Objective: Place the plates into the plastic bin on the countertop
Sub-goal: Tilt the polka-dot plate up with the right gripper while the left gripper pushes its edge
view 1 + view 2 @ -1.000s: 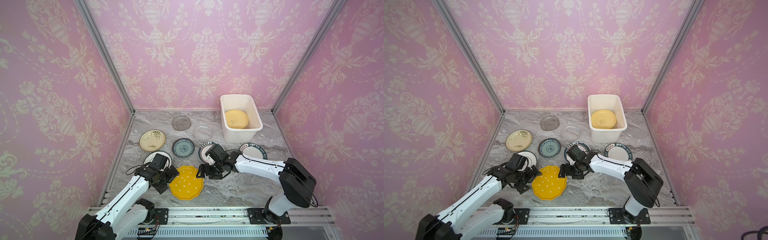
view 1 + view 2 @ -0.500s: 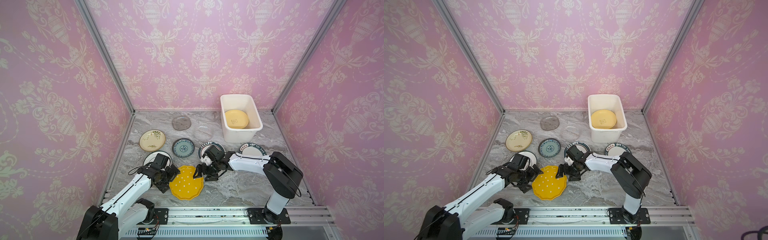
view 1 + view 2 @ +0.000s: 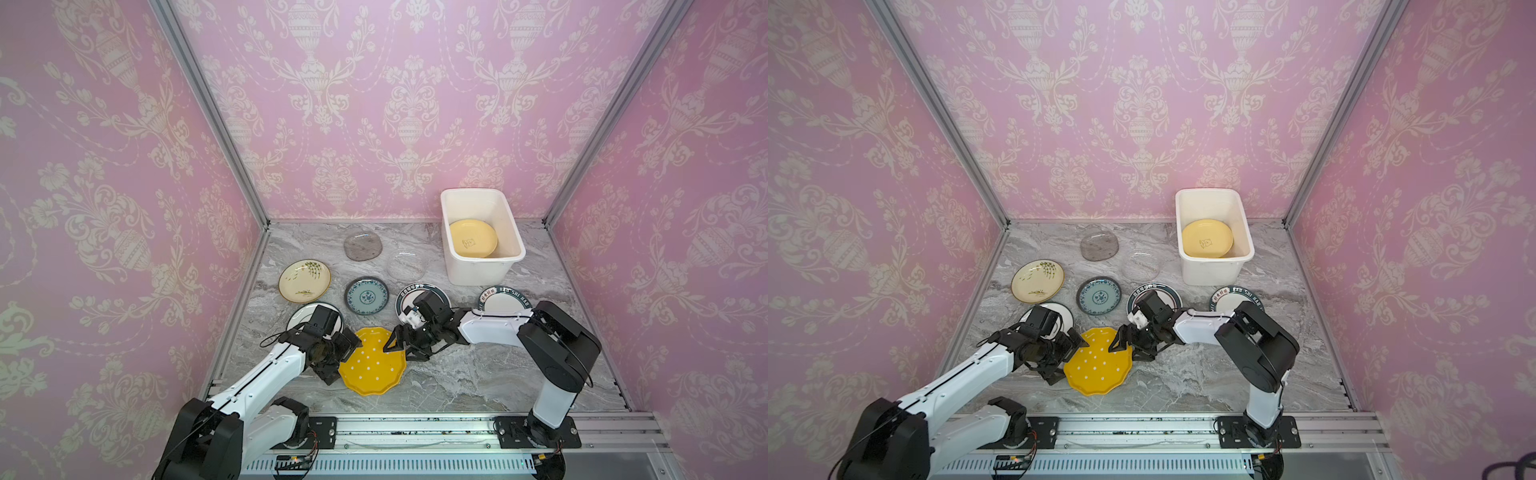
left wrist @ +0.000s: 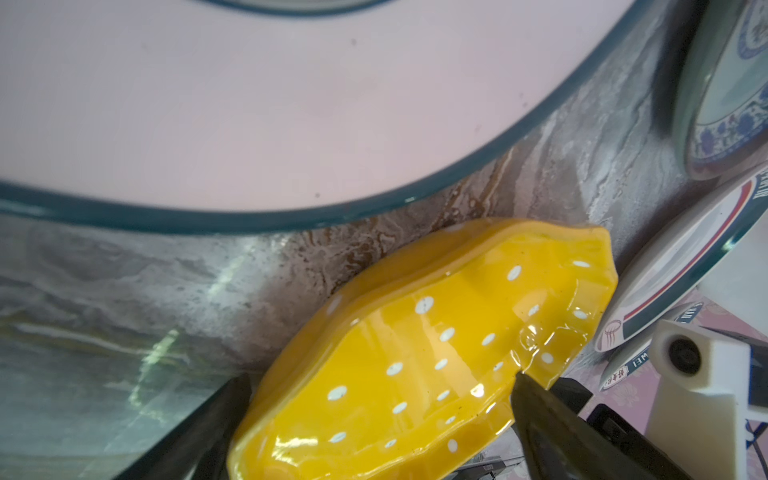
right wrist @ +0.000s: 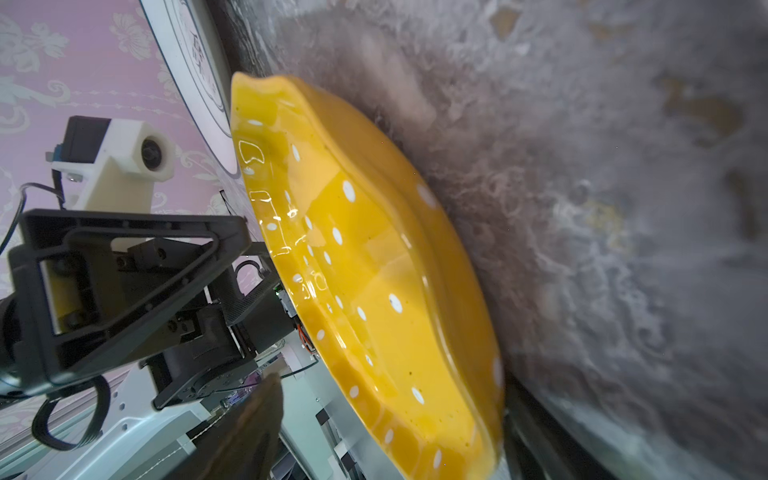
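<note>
The orange white-dotted plate (image 3: 372, 360) (image 3: 1098, 360) lies on the countertop (image 3: 457, 374) near the front. My left gripper (image 3: 343, 360) (image 4: 378, 399) is open, with the plate's left rim between its fingers. My right gripper (image 3: 397, 353) (image 5: 390, 407) is open and straddles the plate's far right rim, one finger above and one below, with a gap showing. The white plastic bin (image 3: 478, 272) at the back right holds the pale yellow plate (image 3: 473, 237).
On the countertop lie a cream sprig plate (image 3: 304, 280), a teal plate (image 3: 366, 296), a smoky glass plate (image 3: 363, 246) and a clear one (image 3: 407, 265). White dark-rimmed plates (image 3: 405, 293) (image 3: 503, 297) (image 3: 301, 320) sit partly under the arms. Pink walls close three sides.
My right gripper has slid left and forward onto the orange plate's rim, and its jaws have narrowed a little. The left arm and the plate have hardly moved.
</note>
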